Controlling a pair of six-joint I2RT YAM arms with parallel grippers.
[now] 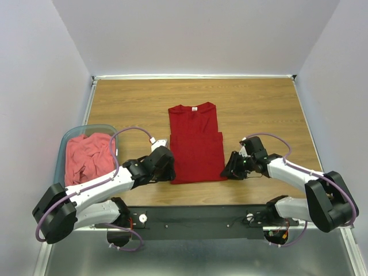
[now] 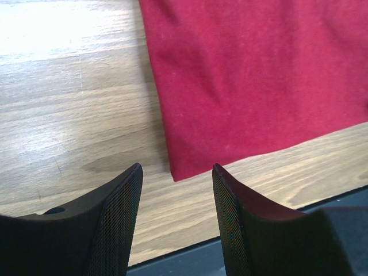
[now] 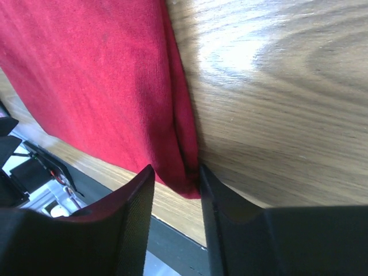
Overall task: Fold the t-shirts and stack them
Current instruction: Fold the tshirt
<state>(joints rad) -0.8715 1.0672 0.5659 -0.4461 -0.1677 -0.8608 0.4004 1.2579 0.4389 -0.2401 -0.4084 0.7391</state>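
The crimson t-shirt [image 1: 195,144] lies flat in the middle of the wooden table, sleeves folded in, its white neck label at the far end. My left gripper [image 1: 171,172] is open just off the shirt's near left corner [image 2: 178,172], with bare wood between its fingers [image 2: 177,167]. My right gripper [image 1: 226,171] is at the near right corner. In the right wrist view its jaws [image 3: 175,168] stand open around that folded corner of the crimson t-shirt [image 3: 184,178]; one finger touches the cloth, the other stands slightly apart. A coral-pink t-shirt [image 1: 86,158] lies crumpled in the tub.
A translucent blue-grey tub [image 1: 70,134] stands at the table's left edge beside my left arm. The table's near edge and the black mounting rail [image 1: 195,215] run just behind both grippers. White walls close in the far side and both sides.
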